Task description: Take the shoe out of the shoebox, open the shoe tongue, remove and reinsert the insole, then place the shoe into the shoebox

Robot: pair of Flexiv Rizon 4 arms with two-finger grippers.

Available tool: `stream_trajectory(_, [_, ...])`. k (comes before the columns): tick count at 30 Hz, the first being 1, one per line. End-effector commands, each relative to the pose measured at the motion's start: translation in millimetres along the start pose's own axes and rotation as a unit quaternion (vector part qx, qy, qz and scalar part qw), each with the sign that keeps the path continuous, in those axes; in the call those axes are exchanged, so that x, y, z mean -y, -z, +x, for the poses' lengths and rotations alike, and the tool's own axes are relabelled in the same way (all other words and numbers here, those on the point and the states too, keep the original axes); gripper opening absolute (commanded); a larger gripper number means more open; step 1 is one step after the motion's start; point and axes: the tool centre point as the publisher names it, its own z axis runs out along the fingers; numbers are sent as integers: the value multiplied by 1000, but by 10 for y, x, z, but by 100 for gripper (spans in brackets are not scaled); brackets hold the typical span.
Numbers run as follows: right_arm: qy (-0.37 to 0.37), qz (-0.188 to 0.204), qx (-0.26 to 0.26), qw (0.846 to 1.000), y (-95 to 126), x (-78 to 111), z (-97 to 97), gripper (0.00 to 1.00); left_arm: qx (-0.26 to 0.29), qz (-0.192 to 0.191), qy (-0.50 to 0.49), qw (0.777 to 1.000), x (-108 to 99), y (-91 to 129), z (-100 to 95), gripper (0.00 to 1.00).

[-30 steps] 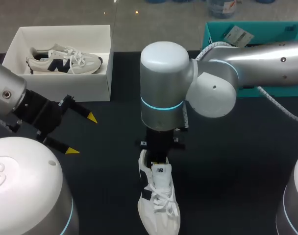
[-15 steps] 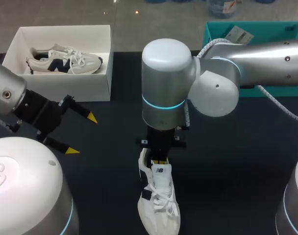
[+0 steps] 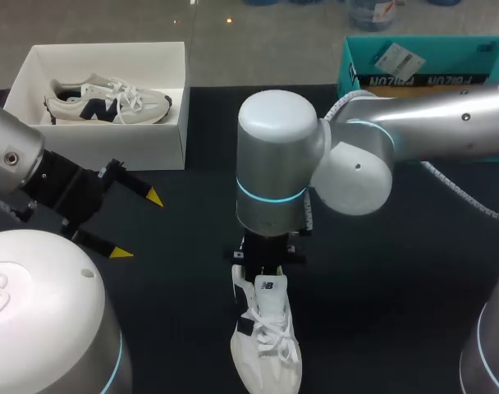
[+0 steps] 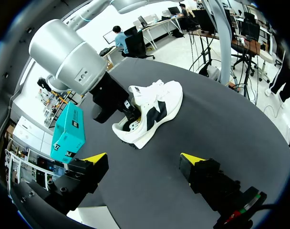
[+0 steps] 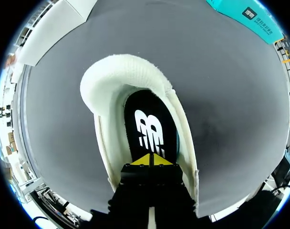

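head view: right arm (image 3: pixel 270 156) sank toward the shoe (image 3: pixel 266 349), right jaws pinched together; left jaws wide.

Right end effector (image 5: pixel 150 159) slightly lower than a second ago, deeper inside the white shoe (image 3: pixel 266 345).

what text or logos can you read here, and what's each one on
Little text reads clearly.
Insole: white logo mark, no words.
Tongue: small dark NB logo.
Boxed shoe: dark side emblem, no words.
Teal box: dark print, upside down, too blurred to read.
Tag on it: too small to read.
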Motion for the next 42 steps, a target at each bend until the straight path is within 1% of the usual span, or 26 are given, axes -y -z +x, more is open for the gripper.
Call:
stream_trajectory(1, [0,11,-8,1000,-200,-18,30,0,-1,-1,0,1000,5,5,5,100])
stream_trajectory(8, [-3,22,-13,1000,-309,-14,25,0,-1,-1,0,1000,5,5,5,100])
stream_trajectory(13, [-6,25,-14,1000,-303,-6,4,0,-1,-1,0,1000,5,5,5,100])
stream_trajectory(21, [-9,15,-5,1000,-64,6,-52,0,-1,-1,0,1000,5,5,5,100])
stream_trajectory(32, [-8,6,-3,1000,243,-49,-112,0,-1,-1,0,1000,5,5,5,100])
stream_trajectory(37, [-3,14,-2,1000,336,-30,-109,0,-1,-1,0,1000,5,5,5,100])
stream_trajectory(42, [-3,21,-2,1000,347,27,-106,0,-1,-1,0,1000,5,5,5,100])
